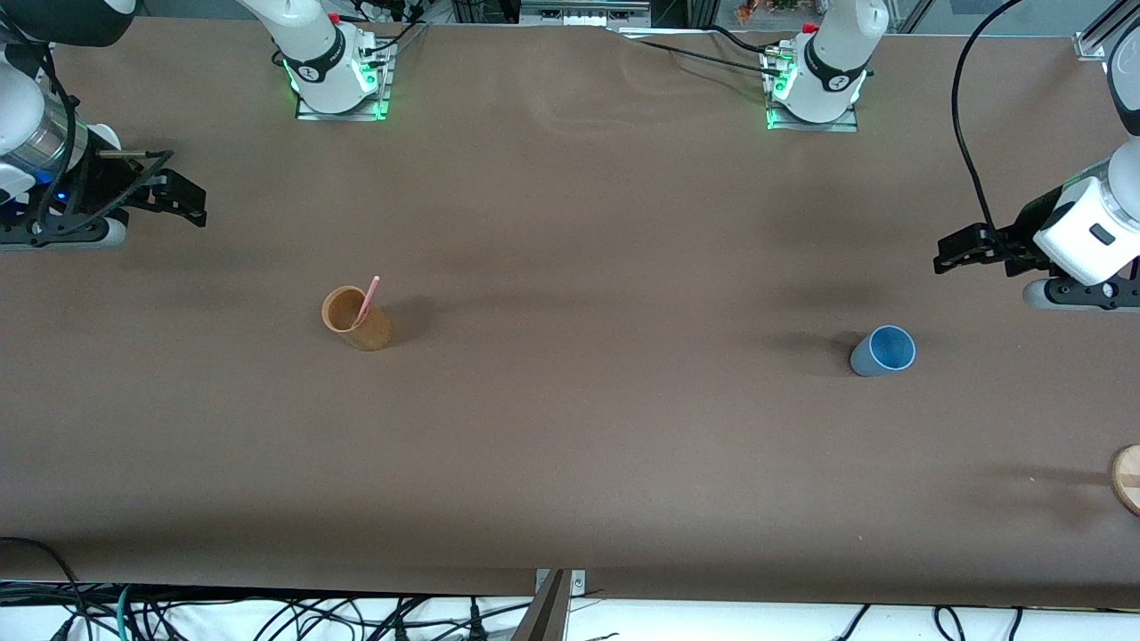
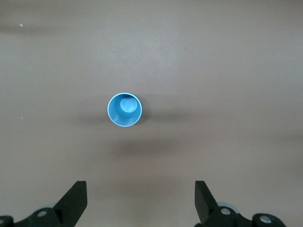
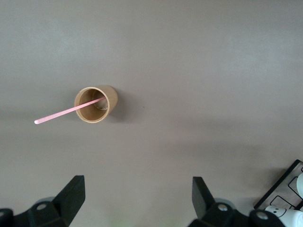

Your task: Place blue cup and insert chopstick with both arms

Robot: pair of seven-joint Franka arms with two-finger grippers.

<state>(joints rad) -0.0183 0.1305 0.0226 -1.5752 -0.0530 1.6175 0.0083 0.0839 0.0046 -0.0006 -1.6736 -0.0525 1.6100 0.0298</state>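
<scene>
The blue cup (image 1: 883, 351) stands upright and empty on the brown table, toward the left arm's end; its mouth shows in the left wrist view (image 2: 124, 110). The pink chopstick (image 1: 368, 298) leans inside an orange-brown cup (image 1: 356, 322) toward the right arm's end, and both show in the right wrist view: chopstick (image 3: 66, 112), cup (image 3: 96, 104). My left gripper (image 1: 957, 254) hangs open over bare table at its end, apart from the blue cup, fingers (image 2: 75, 201) wide. My right gripper (image 1: 183, 198) hangs open over bare table at its own end, holding nothing.
A round wooden disc (image 1: 1127, 476) lies at the table's edge at the left arm's end, nearer the front camera than the blue cup. The arm bases (image 1: 338, 76) (image 1: 815, 85) stand along the table's back edge. Cables hang below the front edge.
</scene>
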